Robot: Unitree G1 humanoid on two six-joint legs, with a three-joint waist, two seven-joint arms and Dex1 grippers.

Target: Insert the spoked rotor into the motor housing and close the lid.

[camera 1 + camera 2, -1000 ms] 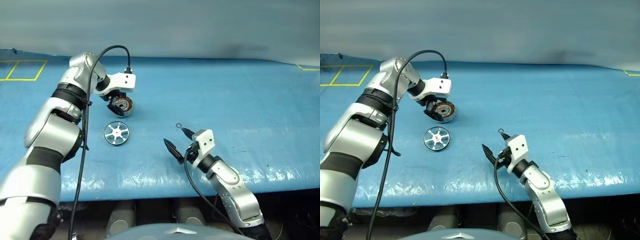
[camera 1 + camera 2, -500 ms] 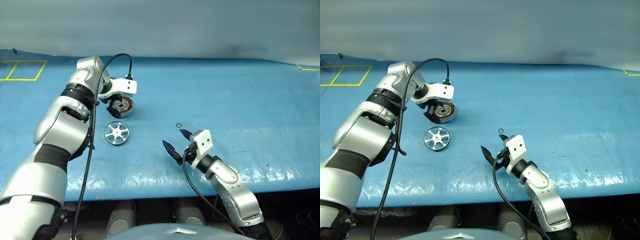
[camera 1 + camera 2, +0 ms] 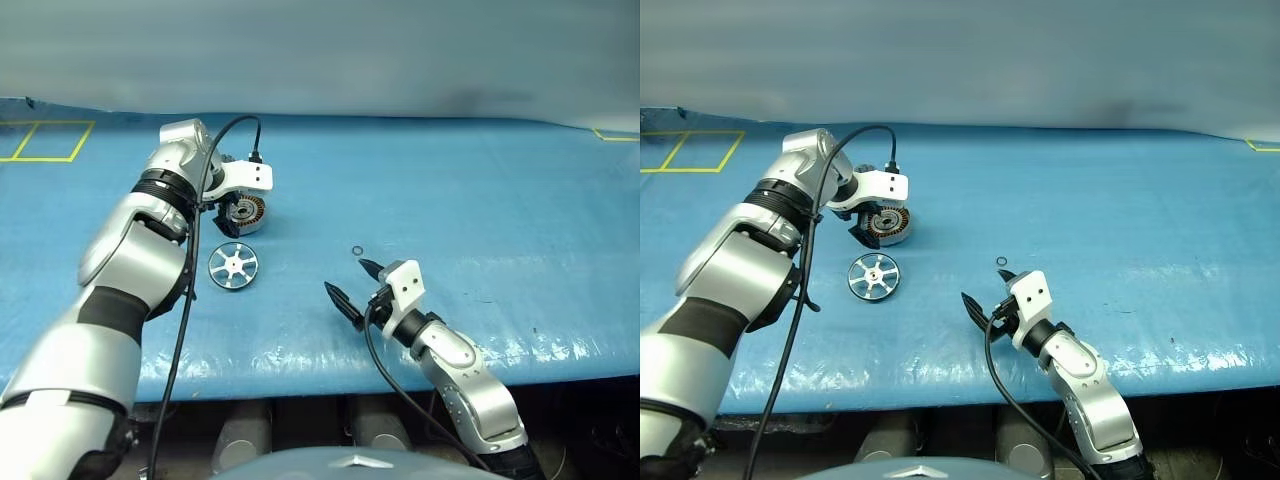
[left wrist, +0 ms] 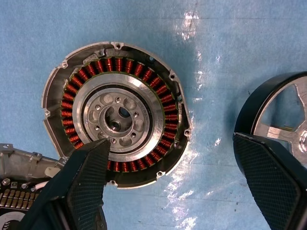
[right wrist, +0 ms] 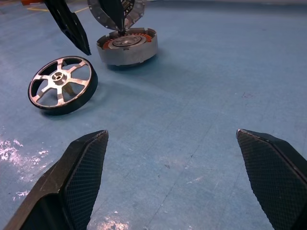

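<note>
The motor housing (image 4: 117, 112) lies open on the blue table, its ring of copper windings facing up. Its grey lid (image 5: 135, 8) stands tilted up behind it on the hinge. My left gripper (image 3: 228, 216) points down over the housing and is open. One finger (image 4: 86, 175) overlaps the housing's rim, the other (image 4: 273, 175) is by the spoked rotor (image 3: 233, 265). The rotor lies flat just in front of the housing, apart from it. My right gripper (image 3: 350, 283) hovers low near the table's front, open and empty, facing the rotor (image 5: 61, 85).
A tiny dark ring (image 3: 357, 250) lies on the blue table cover (image 3: 480, 220) just beyond the right gripper. Yellow tape lines (image 3: 45, 140) mark the far left corner. The table's front edge (image 3: 300, 370) runs below both arms.
My left gripper has sunk a little closer over the housing and its wrist has rolled, with the elbow swinging in. The right arm, the rotor and the housing have stayed put.
</note>
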